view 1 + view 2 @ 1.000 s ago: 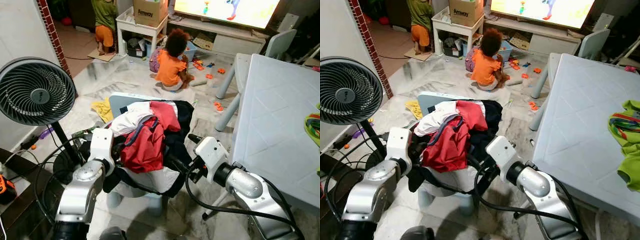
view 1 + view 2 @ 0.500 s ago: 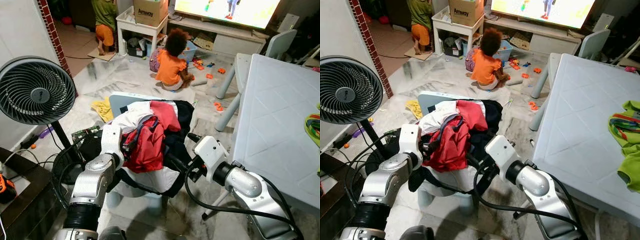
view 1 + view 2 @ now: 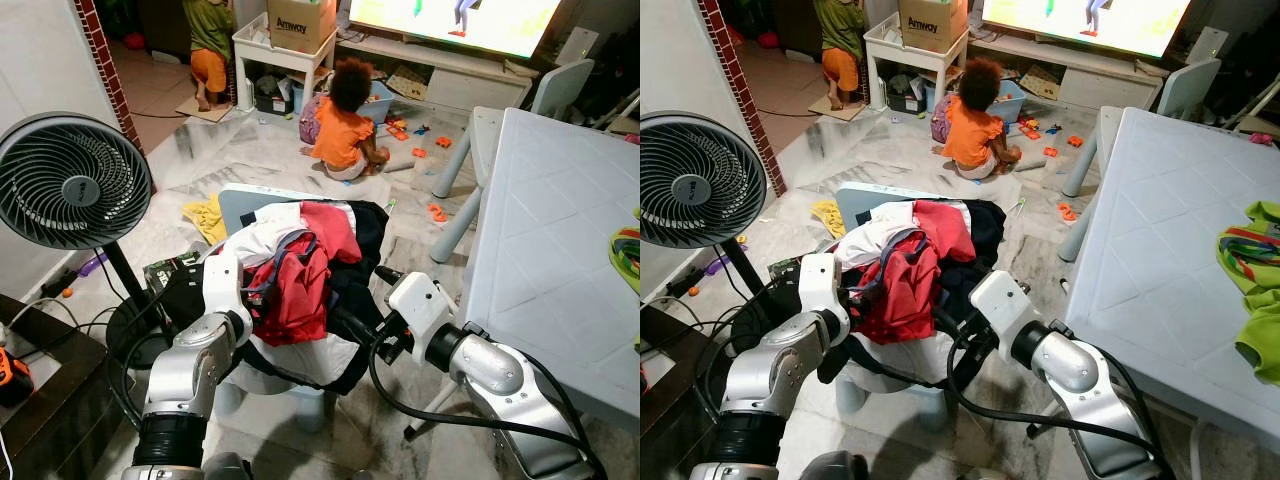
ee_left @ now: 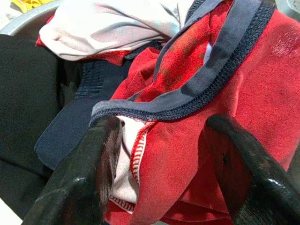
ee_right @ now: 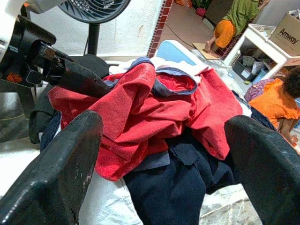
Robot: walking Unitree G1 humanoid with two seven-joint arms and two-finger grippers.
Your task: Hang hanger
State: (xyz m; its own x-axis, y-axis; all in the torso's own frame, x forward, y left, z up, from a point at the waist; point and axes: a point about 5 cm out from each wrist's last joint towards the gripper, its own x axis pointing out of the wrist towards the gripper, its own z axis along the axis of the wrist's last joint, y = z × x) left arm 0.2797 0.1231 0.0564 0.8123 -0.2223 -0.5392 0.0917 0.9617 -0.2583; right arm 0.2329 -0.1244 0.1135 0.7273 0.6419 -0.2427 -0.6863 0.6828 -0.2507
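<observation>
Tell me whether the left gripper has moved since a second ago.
Yes. The left gripper has swung away from the black pedestal fan, in against the red garment.

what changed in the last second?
The left gripper moved in from beside the clothes pile onto its left edge, fingers open around the red shirt's collar; nothing gripped yet. The right gripper stayed open at the pile's right side. Pile, fan and table unchanged.

Matt red cloth garment [image 4: 243, 93] with ribbed navy trim [image 4: 206, 93].
</observation>
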